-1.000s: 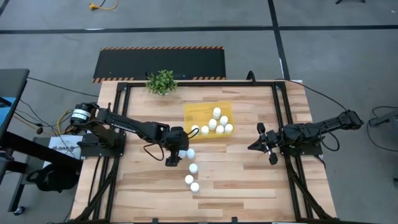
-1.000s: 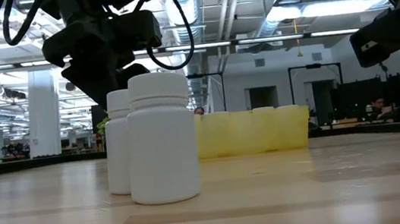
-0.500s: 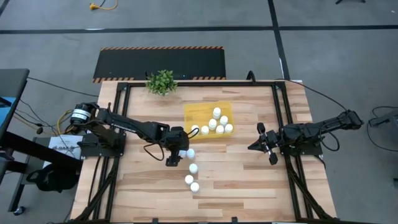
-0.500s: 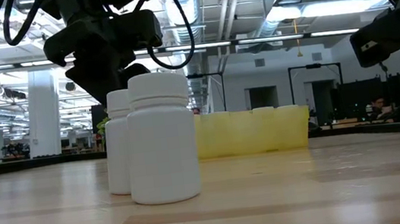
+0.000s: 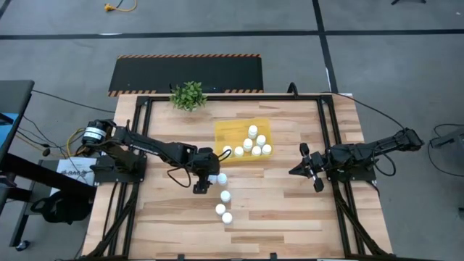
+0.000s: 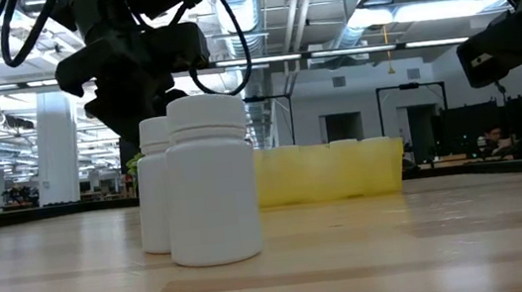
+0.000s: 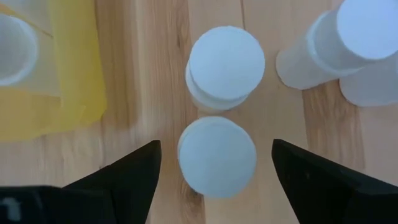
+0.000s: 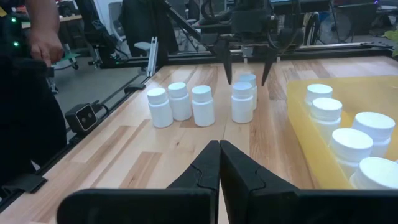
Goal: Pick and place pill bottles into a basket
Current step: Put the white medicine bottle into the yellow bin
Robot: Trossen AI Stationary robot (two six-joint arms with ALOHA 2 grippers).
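Small white round-capped pill bottle [image 7: 217,155] upright on the wooden surface [image 5: 275,210], just beside the shallow yellow translucent tray [image 5: 230,133]. Left hand [image 7: 214,177] straddles it, fingers apart, not touching. Right hand [image 8: 219,163] clenched, well apart at the right side.

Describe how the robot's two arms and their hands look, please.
Both arms are dark, jointed, with black cables looping along them. The left hand has two black wedge-shaped fingers. The right hand has similar black fingers with stepped, notched inner edges.
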